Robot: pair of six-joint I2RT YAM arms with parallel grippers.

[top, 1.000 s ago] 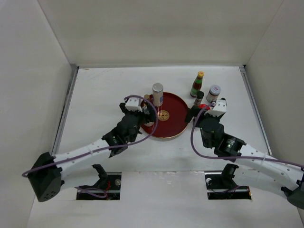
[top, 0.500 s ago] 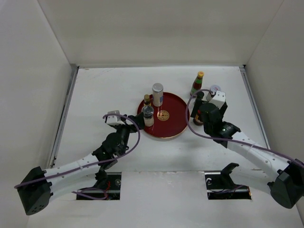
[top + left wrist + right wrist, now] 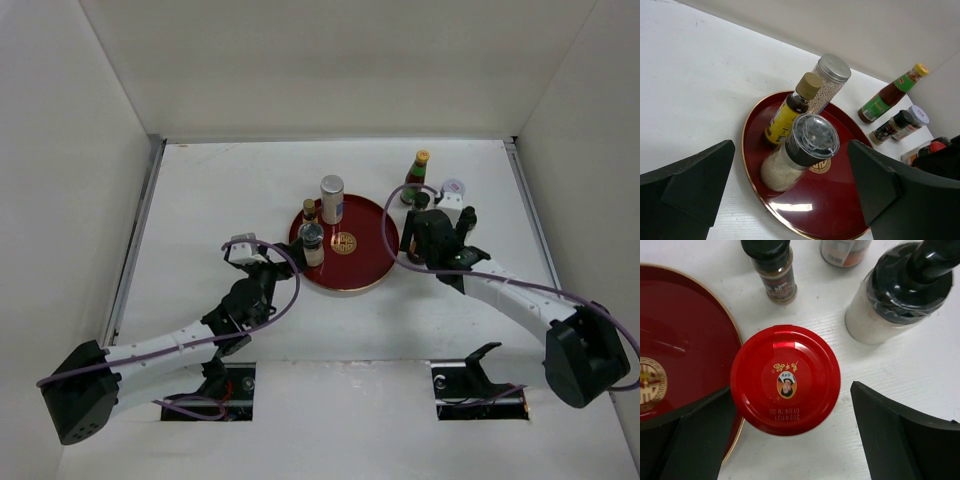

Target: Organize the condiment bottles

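White table (image 3: 200, 200) | red-capped jar (image 3: 785, 380) | glossy, round, portrait printed at centre

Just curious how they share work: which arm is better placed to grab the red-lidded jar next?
The right. The right claw, open, hangs directly over the red-lidded jar, beside the tray. The left claw, also open, sits across the tray from it.

The red-capped jar (image 3: 785, 380) shows a small portrait badge at its lid's centre and, toward 6 o'clock, an upside-down stamped code, perhaps starting 2024. The red tray (image 3: 685, 340) bears a gold emblem (image 3: 646, 377).
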